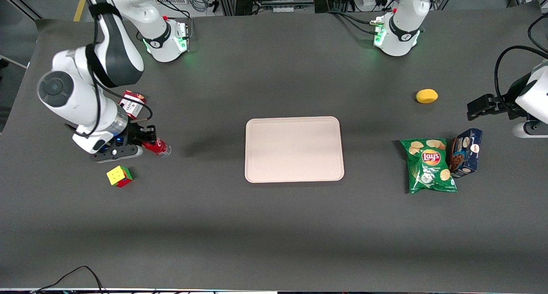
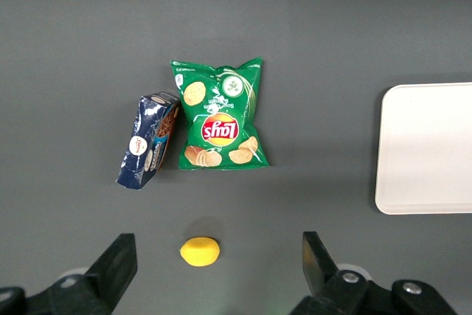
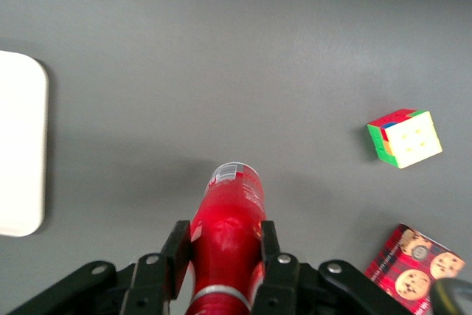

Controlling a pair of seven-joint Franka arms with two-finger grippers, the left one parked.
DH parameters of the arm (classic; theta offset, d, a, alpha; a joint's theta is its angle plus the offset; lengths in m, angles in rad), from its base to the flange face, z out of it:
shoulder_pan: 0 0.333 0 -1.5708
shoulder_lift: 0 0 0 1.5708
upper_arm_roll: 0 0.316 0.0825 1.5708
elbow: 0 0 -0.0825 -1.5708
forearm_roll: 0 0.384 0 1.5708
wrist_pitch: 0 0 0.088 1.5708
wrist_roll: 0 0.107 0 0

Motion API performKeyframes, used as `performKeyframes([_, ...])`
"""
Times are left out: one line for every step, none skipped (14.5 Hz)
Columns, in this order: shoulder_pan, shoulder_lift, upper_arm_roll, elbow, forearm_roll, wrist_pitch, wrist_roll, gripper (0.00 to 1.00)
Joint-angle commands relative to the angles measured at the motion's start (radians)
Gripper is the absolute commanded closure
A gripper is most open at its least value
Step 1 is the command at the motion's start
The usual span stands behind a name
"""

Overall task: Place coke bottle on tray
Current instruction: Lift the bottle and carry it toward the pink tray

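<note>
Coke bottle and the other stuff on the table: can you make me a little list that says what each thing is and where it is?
coke bottle: lying tilted, held between the fingers
gripper: shut on the coke bottle, toward the working arm's end of the table
tray: middle of the table, nothing on it
cube: nearer the front camera than the gripper
red cookie box: beside the working arm
chips bag: toward the parked arm's end, touching the blue box
lemon: farther from the front camera than the chips bag
</note>
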Motion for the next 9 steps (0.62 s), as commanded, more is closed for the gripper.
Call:
performKeyframes([0.008, -0.005, 0.001, 0.188, 0.018, -0.210, -0.023, 1.00])
performKeyframes([0.008, -0.002, 0.008, 0.206, 0.018, -0.230, -0.022, 1.00])
performKeyframes([0.010, -0.002, 0.012, 0.207, 0.018, -0.230, -0.020, 1.00])
performKeyframes([0.011, 0.001, 0.013, 0.211, 0.020, -0.230, -0.013, 1.00])
performKeyframes([0.011, 0.004, 0.027, 0.220, 0.020, -0.230, -0.004, 1.00])
performKeyframes([0.016, 0.006, 0.047, 0.228, 0.024, -0.230, 0.024, 1.00])
performKeyframes([0.060, 0.008, 0.042, 0.234, 0.031, -0.230, 0.079, 1.00])
performKeyframes([0.109, 0.009, 0.030, 0.237, 0.032, -0.230, 0.134, 1.00])
performKeyframes([0.146, 0.009, 0.022, 0.245, 0.032, -0.230, 0.185, 1.00])
